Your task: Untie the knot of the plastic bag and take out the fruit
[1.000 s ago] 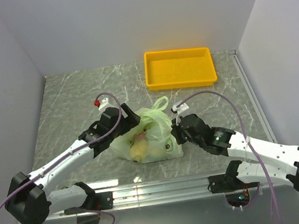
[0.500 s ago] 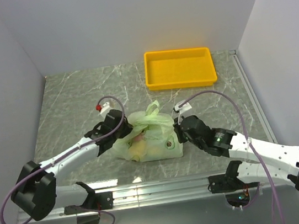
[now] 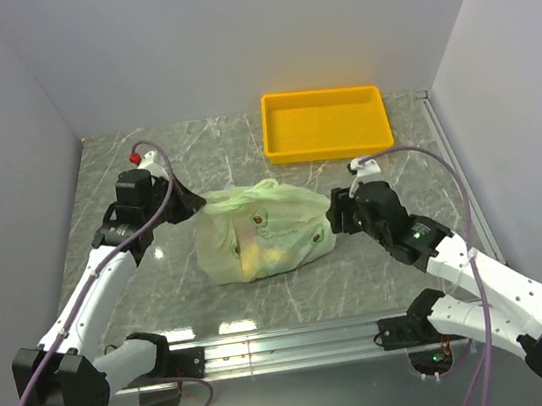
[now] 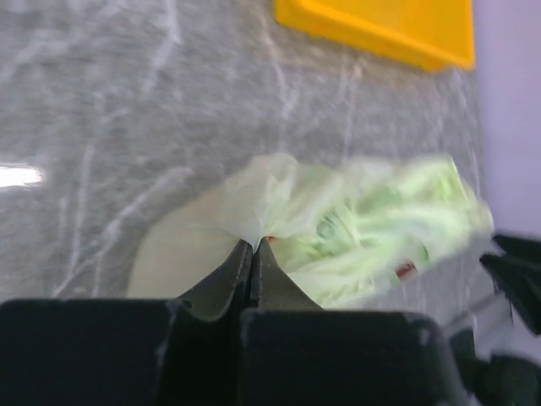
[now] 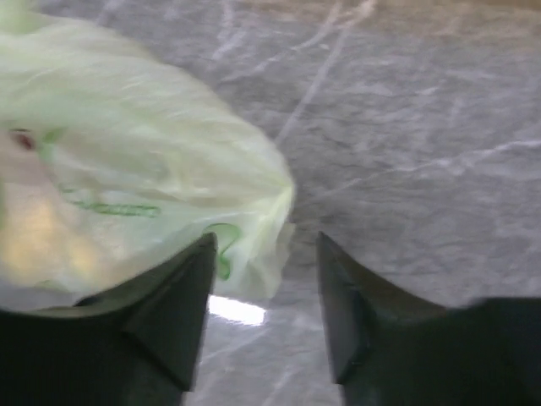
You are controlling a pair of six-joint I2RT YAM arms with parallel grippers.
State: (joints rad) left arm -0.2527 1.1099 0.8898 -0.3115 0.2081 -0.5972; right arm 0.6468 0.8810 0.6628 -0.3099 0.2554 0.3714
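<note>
The pale green plastic bag (image 3: 260,230) lies stretched out sideways on the marble table between my two grippers. My left gripper (image 3: 193,203) is at its left end, shut on a pinch of the thin plastic (image 4: 255,244). At the bag's right end my right gripper (image 3: 335,216) is open. The bag's corner (image 5: 270,211) hangs between its fingers (image 5: 190,288) without being clamped. Yellowish fruit (image 3: 253,258) shows dimly through the plastic. I cannot make out the knot in any view.
A yellow tray (image 3: 325,123) stands at the back, right of centre, also in the left wrist view (image 4: 380,30). White walls close in the table on the left, back and right. A metal rail (image 3: 291,342) runs along the near edge.
My left gripper shut on the bag's top and pulled it left and back, stretching the bag out. My right gripper opened, let go of the bag and drew slightly right.
</note>
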